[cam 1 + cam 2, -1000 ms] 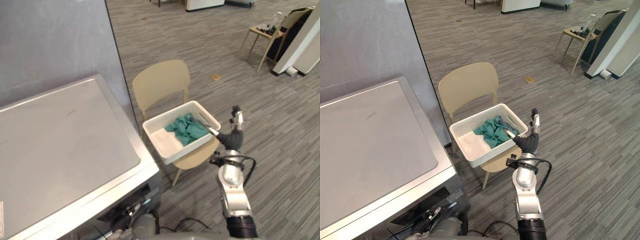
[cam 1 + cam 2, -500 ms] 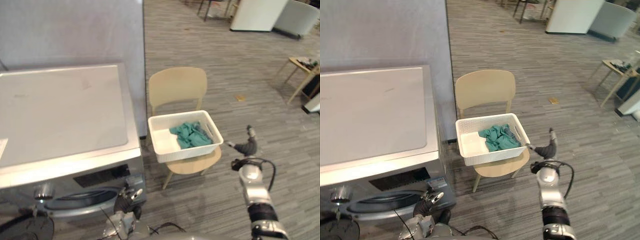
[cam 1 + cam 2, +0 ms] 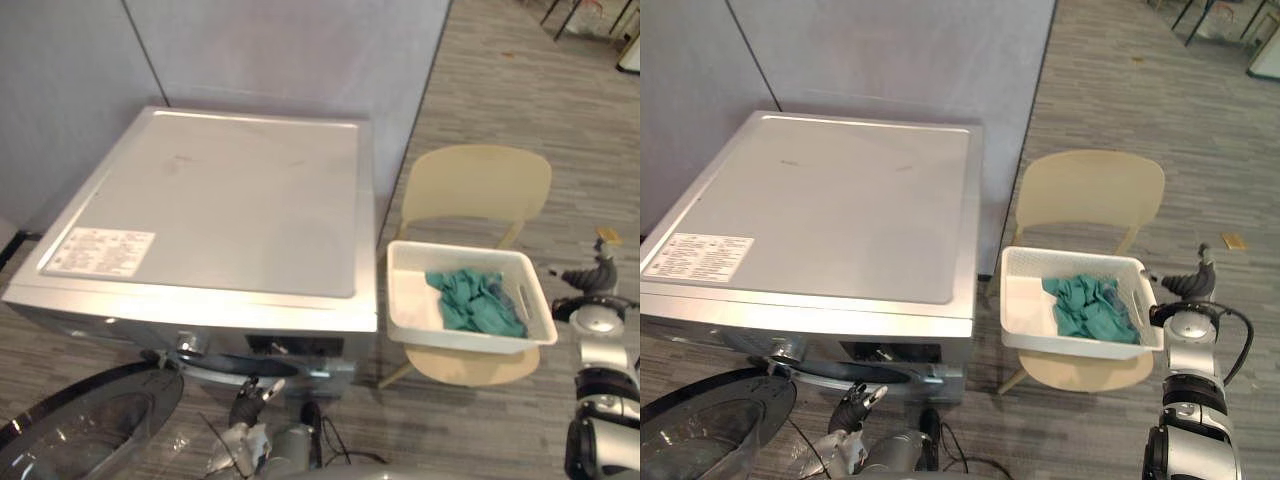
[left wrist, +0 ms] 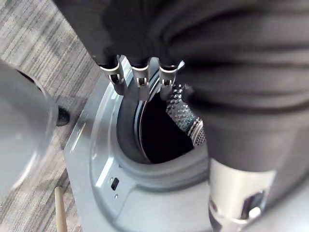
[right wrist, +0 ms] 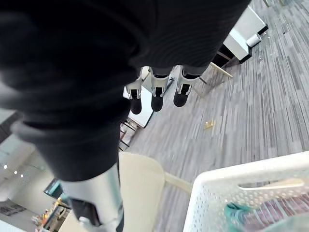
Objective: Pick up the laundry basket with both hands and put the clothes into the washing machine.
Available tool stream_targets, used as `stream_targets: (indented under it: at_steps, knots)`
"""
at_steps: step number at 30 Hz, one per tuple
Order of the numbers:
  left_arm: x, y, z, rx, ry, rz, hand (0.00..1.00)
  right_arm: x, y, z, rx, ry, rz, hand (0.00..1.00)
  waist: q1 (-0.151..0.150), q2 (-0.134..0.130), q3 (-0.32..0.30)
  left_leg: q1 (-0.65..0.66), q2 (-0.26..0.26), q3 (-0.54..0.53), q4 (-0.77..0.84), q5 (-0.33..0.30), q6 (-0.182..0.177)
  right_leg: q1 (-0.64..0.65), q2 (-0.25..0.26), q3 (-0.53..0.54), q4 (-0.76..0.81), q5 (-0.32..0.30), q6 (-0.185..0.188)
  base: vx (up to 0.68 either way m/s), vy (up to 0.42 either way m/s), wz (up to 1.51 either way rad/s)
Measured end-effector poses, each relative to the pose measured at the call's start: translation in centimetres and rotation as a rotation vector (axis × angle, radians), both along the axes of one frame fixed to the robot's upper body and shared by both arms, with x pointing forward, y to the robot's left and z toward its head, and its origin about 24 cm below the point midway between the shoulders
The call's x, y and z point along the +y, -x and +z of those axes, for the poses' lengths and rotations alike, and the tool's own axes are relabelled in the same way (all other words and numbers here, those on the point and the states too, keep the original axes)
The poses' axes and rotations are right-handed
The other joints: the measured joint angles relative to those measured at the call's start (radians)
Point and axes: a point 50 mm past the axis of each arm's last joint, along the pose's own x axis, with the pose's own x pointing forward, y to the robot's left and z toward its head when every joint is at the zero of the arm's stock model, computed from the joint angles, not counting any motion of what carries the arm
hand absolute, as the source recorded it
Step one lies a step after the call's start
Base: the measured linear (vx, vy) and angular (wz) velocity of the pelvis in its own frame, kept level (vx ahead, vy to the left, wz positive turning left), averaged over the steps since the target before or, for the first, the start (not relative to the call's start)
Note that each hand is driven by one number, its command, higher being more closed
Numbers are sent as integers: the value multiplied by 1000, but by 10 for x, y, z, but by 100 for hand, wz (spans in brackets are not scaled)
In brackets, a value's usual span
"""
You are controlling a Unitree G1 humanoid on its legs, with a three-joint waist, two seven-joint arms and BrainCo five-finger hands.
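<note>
A white laundry basket (image 3: pixel 468 338) with teal clothes (image 3: pixel 474 303) in it rests on the seat of a beige chair (image 3: pixel 478 185). Beside the chair stands a silver washing machine (image 3: pixel 230 200), its round glass door (image 3: pixel 90 420) swung open at the front. My right hand (image 3: pixel 1193 283) hovers open just off the basket's right end, its fingers (image 5: pixel 157 94) straight beside the basket rim (image 5: pixel 241 179). My left hand (image 3: pixel 855 402) is low in front of the machine. Its fingers (image 4: pixel 140 77) are straight and point at the dark drum opening (image 4: pixel 159 135).
A grey partition wall (image 3: pixel 290 50) stands behind the machine and the chair. Striped grey floor (image 3: pixel 1110 90) stretches to the right, with furniture legs at the far top right. A white label (image 3: pixel 98 251) lies on the machine's lid.
The camera has swung left, so the machine's front and open door have come into view and the chair sits further right. My right hand stays by the basket's right end.
</note>
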Motion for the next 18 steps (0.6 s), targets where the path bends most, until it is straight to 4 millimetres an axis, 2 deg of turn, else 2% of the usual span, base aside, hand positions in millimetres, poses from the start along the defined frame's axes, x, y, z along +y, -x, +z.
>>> stream_targets:
  at_steps: [2, 4, 6, 8, 9, 10, 11, 12, 13, 14, 15, 16, 17, 18]
  knots:
    - [4, 4, -2, 21, -11, -4, 0, -1, -4, -1, 63, 15, 48, 0, -17, 17, 8, 32, 2, -33, -13, -4, 4, -30, -5, 21, 37, -33, -6, 137, 117, 43]
    - [1, 4, -3, 24, -3, -3, 0, -1, -11, 8, 74, 45, 99, 0, -20, 34, 18, 39, -1, -54, -12, -10, 5, -71, -20, 30, 4, -40, -9, 100, 66, 31]
    - [-3, 1, -3, 11, 16, -14, 0, 0, -11, 6, 117, 52, 137, 0, -24, 52, 23, 38, -2, -93, -4, -20, -10, -107, -18, 139, -84, -32, -10, 94, 1, 43]
    - [-3, -3, -2, 2, 12, -20, 0, 2, -9, -4, 178, 46, 167, 0, -27, 52, 23, 35, -4, -136, 19, -34, -29, -115, -16, 241, -127, -28, -10, 134, -134, 66]
    - [-3, -4, -1, -1, 6, -25, 0, 2, -6, -9, 202, 37, 178, 0, -30, 50, 22, 26, -3, -166, 37, -40, -45, -112, -15, 271, -150, -14, -25, 127, -188, 78]
    - [-3, -5, -1, -4, 5, -26, 0, 2, -5, -10, 211, 32, 183, 0, -30, 46, 21, 22, -3, -178, 46, -41, -60, -108, -15, 274, -168, -5, -12, 101, -229, 77]
    - [-2, -6, 0, -9, 0, -28, 0, 4, -5, -14, 234, 34, 200, 0, -30, 31, 20, 16, 0, -196, 56, -43, -80, -86, -15, 256, -228, 23, 35, 125, -380, 62]
    - [1, -9, 1, -19, -10, -32, 0, 9, -7, -18, 251, 28, 226, 0, -26, 8, 20, 4, 6, -213, 74, -46, -104, -73, -9, 229, -304, 67, 35, 115, -424, 50]
    - [3, -9, 1, -20, -17, -28, 0, 13, -8, -20, 254, 25, 239, 0, -22, -10, 19, -5, 8, -216, 83, -45, -115, -66, 1, 221, -334, 106, 18, 118, -617, 33]
    - [10, -8, 1, -12, -35, -22, 0, 19, -11, -23, 259, 21, 261, 0, -18, -39, 20, -29, 20, -231, 109, -57, -148, -56, 20, 183, -375, 117, 37, 79, -516, 16]
    - [6, -7, -1, -2, -24, -19, 0, 21, -11, -23, 258, 19, 267, 0, -19, -17, 16, -55, 62, -257, 121, -54, -176, -54, 66, 170, -400, 113, 42, 97, -666, 26]
    - [0, -7, -2, 2, -2, -17, 0, 21, -8, -28, 280, 11, 278, 0, -27, -8, 11, -68, 120, -291, 69, -27, -218, -53, 129, 122, -440, 116, 34, 53, -415, 21]
    - [-1, -7, -2, 1, 3, -17, 0, 21, -6, -30, 289, 8, 279, 0, -30, -5, 10, -65, 142, -290, 43, -16, -232, -52, 149, 106, -452, 117, 30, 63, -456, 27]
    - [-2, -7, -3, 2, 4, -18, 0, 20, -2, -34, 301, 6, 275, 0, -38, -2, 8, -60, 176, -258, 20, -1, -229, -47, 170, 81, -464, 118, 14, 82, -279, 37]
